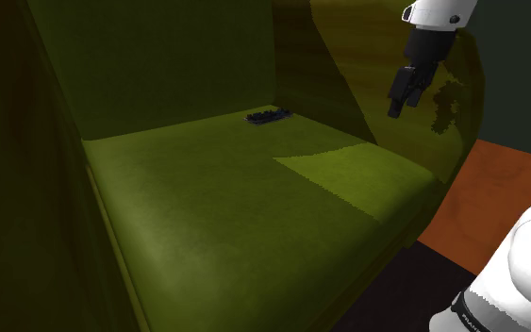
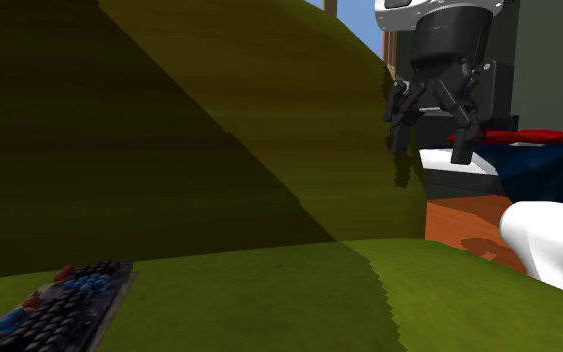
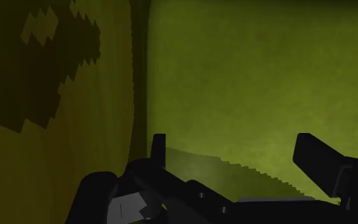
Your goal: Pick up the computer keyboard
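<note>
Both jaws stand wide apart, empty. The gripper [image 2: 431, 146] hangs by the armrest [image 1: 348, 85]; the keyboard [image 1: 267, 117] lies lower down, well apart from them (near the backrest). Being thin and flat, it could slip out, or the jaws could dig into the seat [image 1: 254, 198].

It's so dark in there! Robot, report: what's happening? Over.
Gripper open, empty, high by sofa arm. Keyboard flat at back of seat, untouched. Nothing between them.
</note>
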Available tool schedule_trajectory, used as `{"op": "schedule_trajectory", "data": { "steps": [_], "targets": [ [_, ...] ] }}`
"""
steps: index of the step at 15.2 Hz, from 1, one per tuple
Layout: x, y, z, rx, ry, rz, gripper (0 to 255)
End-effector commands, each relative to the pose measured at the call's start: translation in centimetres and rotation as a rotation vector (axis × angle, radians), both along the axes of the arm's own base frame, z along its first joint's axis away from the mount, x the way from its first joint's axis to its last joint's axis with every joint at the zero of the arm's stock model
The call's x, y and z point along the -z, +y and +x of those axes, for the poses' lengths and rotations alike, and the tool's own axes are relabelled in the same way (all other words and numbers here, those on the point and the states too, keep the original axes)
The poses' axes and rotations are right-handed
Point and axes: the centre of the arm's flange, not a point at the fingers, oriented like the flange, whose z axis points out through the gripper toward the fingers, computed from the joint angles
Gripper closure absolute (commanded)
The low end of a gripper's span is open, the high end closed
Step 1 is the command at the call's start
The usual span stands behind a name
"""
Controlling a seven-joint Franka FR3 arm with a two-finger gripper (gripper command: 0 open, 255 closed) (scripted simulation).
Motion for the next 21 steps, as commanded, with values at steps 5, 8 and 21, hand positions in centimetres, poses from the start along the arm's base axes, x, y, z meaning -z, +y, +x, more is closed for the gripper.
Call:
{"op": "schedule_trajectory", "data": {
  "steps": [5,8,21],
  "targets": [
    [0.8,-2.2,4.5,-0.191,0.000,-0.013,0],
    [1.4,-3.3,8.0,-0.334,0.000,-0.023,0],
    [4.0,-2.1,24.0,-0.954,0.000,-0.066,0]
  ]
}}
